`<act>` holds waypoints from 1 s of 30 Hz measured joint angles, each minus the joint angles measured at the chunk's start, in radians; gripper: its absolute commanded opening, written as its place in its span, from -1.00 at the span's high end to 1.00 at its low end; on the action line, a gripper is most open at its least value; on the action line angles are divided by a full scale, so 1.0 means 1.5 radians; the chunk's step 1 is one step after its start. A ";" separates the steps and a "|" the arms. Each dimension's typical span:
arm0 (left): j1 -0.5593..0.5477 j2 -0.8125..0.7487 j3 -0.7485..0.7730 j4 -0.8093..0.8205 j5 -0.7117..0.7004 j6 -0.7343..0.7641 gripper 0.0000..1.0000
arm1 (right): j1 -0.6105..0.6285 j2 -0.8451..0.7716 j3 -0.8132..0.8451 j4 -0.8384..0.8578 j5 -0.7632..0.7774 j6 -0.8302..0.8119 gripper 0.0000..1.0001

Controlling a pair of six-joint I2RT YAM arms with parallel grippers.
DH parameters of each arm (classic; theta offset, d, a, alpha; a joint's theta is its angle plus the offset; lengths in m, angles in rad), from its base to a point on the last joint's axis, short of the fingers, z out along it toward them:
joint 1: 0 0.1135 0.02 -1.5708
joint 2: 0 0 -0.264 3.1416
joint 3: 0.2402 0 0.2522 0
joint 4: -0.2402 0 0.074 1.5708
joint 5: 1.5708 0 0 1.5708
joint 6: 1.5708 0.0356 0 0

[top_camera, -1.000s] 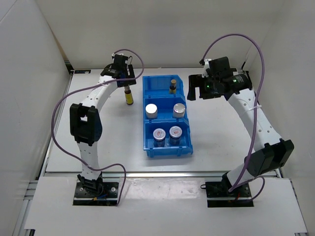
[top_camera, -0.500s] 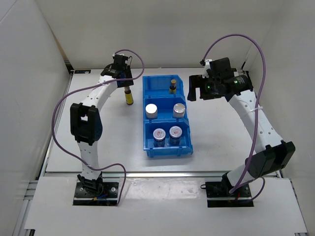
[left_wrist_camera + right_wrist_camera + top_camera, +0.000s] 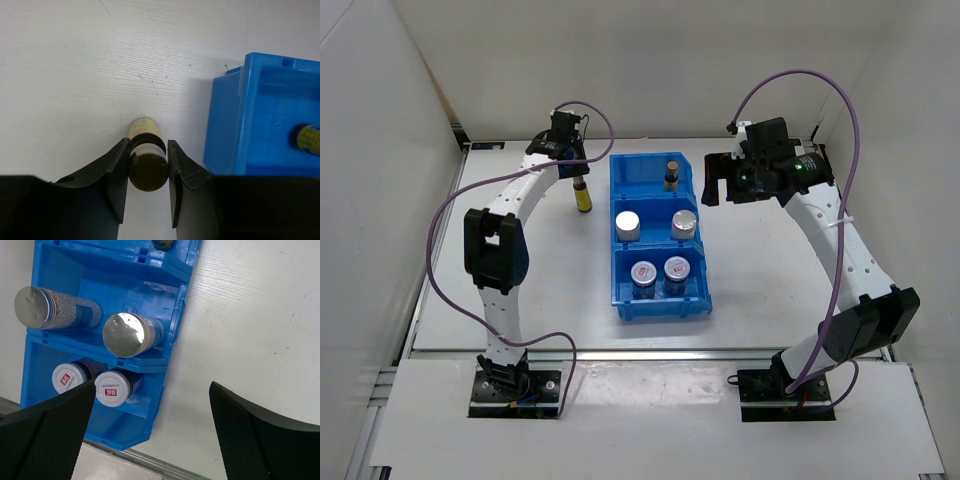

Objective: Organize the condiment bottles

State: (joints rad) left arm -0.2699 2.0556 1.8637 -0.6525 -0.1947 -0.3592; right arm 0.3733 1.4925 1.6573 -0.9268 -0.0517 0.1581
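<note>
The left gripper (image 3: 148,150) has its jaws closed on the dark cap of a slim amber bottle (image 3: 144,129), which stands upright, long axis vertical and cap up, on the tabletop (image 3: 540,270) near the far edge, just beside the blue bin (image 3: 661,305). The right gripper (image 3: 152,387) hangs with jaws wide apart toward the right edge. A second amber bottle (image 3: 671,175) stands in the bin's far compartment.

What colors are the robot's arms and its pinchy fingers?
The left arm and right arm are white with black joint blocks. A purple cable loops along each. The left gripper has smooth black fingers; the right gripper has dotted black ones.
</note>
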 measured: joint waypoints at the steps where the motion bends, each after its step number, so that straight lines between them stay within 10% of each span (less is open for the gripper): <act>1: 0.000 0.000 0.000 0.000 0.000 0.000 0.54 | 0.000 0.000 0.000 0.000 0.000 0.000 -0.94; 30: -0.201 -0.008 0.234 -0.041 -0.096 0.012 0.78 | 0.000 -0.036 0.000 -0.013 0.032 0.006 -0.94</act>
State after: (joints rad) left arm -0.5720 2.0434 2.2150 -0.7136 -0.3393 -0.3416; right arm 0.3733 1.4391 1.6573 -0.9470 -0.0032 0.1673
